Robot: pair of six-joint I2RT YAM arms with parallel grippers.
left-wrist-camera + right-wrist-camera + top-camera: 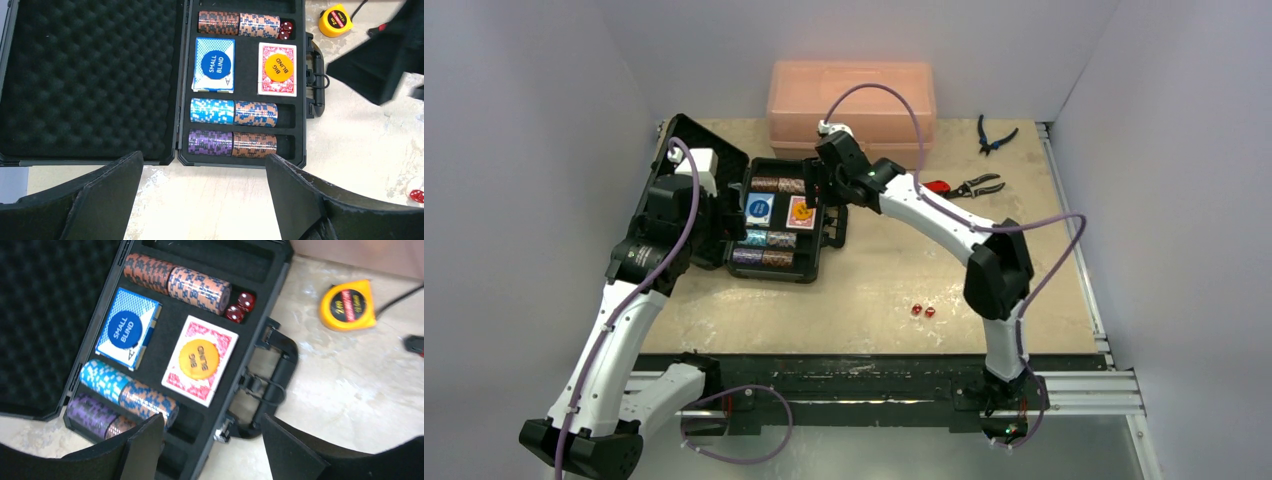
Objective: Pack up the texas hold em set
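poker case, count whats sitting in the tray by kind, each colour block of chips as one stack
chip stacks: 6
card decks: 2
blind discs: 2
red dice: 2
total in the case: 12

You have the black briefcase lying open flat on the tabletop. Its foam-lined lid is folded out to the left of the tray, and its handle is on the tray's right edge. In the far slot a row of orange-and-blue chip stacks lies on its side, with two red dice tucked at its right end. The blue card deck carries a blue SMALL BLIND disc. Beside it, the red card deck carries a yellow BIG BLIND disc. The near slots hold a light-blue-and-orange chip row and a purple-and-orange chip row. Two loose red dice sit on the tabletop, well apart from the case.
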